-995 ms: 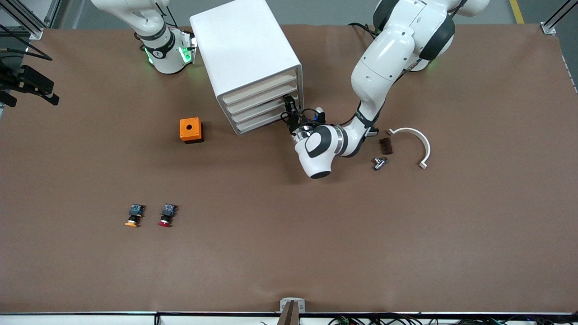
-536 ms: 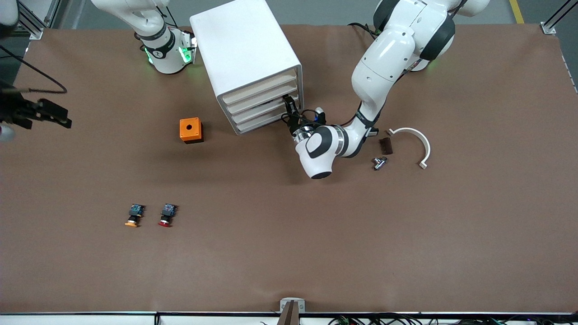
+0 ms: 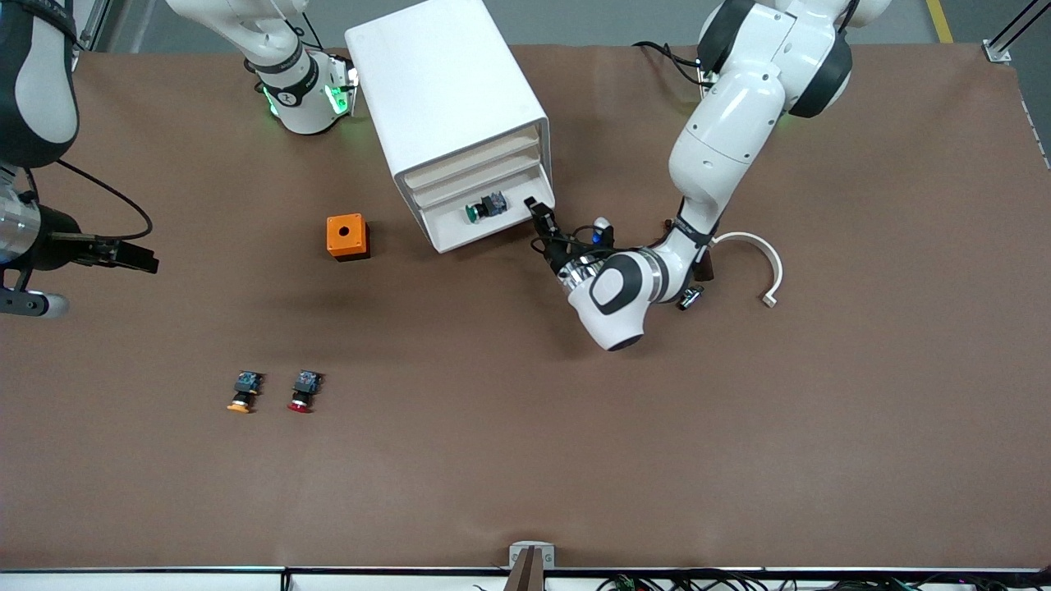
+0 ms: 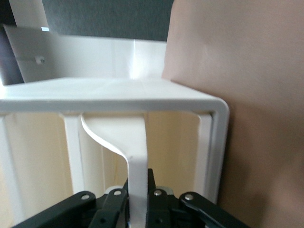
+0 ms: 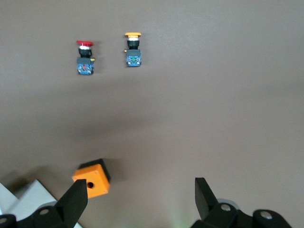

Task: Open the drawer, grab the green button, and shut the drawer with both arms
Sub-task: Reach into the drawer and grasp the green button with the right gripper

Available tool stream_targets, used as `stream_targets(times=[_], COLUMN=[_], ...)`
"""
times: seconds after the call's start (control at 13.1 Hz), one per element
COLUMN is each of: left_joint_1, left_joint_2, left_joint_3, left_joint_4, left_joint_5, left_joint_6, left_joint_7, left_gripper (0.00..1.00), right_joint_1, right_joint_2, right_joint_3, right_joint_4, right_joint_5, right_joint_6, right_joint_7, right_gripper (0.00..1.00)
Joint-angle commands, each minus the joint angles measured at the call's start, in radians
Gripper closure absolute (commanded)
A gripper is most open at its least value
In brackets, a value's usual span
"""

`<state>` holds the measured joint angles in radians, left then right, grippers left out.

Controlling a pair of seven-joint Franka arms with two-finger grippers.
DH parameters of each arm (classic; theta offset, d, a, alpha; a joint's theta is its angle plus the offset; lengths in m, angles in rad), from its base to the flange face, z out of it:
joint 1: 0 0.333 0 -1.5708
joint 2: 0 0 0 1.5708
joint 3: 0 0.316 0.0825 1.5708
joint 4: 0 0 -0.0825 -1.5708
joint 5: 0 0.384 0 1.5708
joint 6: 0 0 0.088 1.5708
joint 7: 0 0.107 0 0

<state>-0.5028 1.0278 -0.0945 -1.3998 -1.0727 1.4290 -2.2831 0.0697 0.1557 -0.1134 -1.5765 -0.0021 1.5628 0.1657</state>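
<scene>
Since a second ago, one shallow white plastic drawer with a cream front has slid out of the boxy white cabinet, the left arm has drawn back toward the front camera, and the right arm has swung in over its end of the table. Lying in the pulled-out drawer is the small push button with a green round cap, black body and blue back end. The brown table surface is carrying a small orange box with a hole near the cabinet, and an orange-capped button beside a red-capped button, both nearer the front camera. A white curved plastic piece is lying toward the left arm's end. The left gripper is sitting low at the drawer's front corner, its black fingers pinched closed on the drawer's thin white handle tab. The right gripper is hanging above bare table at the right arm's end, its two fingers spread wide and holding nothing.
</scene>
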Motion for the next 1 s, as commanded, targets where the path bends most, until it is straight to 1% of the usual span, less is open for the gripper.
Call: stream_targets(times=[0.0,0.08,0.15,0.23,0.31,0.38,0.46,0.54,0.61,0.77,0.92], left_joint_1=[0.052,0.061,0.064,0.066,0.072,0.073,0.076,0.084,0.090,0.096,0.109], left_joint_2=[0.008,0.008,0.008,0.006,0.006,0.005,0.003,0.002,-0.005,-0.012,-0.031], left_joint_3=[-0.005,-0.005,-0.002,-0.002,-0.002,-0.002,-0.002,-0.005,-0.005,-0.005,-0.005], left_joint_4=[0.018,0.018,0.018,0.018,0.018,0.019,0.021,0.024,0.031,0.057,0.091], left_joint_5=[-0.033,-0.033,-0.033,-0.033,-0.033,-0.033,-0.035,-0.035,-0.036,-0.036,-0.026], left_joint_6=[0.040,0.042,0.048,0.048,0.053,0.059,0.060,0.062,0.062,0.062,0.061], left_joint_7=[-0.009,-0.007,-0.007,-0.009,0.008,0.032,0.037,0.059,0.117,0.232,0.430], left_gripper=[0.89,0.87,0.82,0.66,0.40,0.03,0.00,0.00,0.00,0.00,0.00], right_joint_1=[0.074,0.128,0.180,0.240,0.293,0.345,0.399,0.439,0.493,0.553,0.608], right_joint_2=[-0.008,-0.010,-0.011,-0.010,-0.011,-0.010,-0.010,-0.010,-0.008,0.002,0.030], right_joint_3=[0.003,0.003,0.003,0.003,0.001,0.003,0.001,0.001,0.001,0.003,0.003], right_joint_4=[-0.009,-0.022,-0.031,-0.042,-0.065,-0.095,-0.127,-0.158,-0.193,-0.243,-0.267], right_joint_5=[0.068,0.068,0.070,0.070,0.070,0.070,0.068,0.068,0.068,0.068,0.068], right_joint_6=[0.005,0.013,0.019,0.038,0.075,0.123,0.173,0.218,0.276,0.365,0.434], right_joint_7=[0.226,0.315,0.419,0.507,0.590,0.680,0.754,0.832,0.910,1.010,1.087], right_gripper=[0.00,0.00,0.00,0.00,0.00,0.00,0.00,0.00,0.00,0.00,0.00])
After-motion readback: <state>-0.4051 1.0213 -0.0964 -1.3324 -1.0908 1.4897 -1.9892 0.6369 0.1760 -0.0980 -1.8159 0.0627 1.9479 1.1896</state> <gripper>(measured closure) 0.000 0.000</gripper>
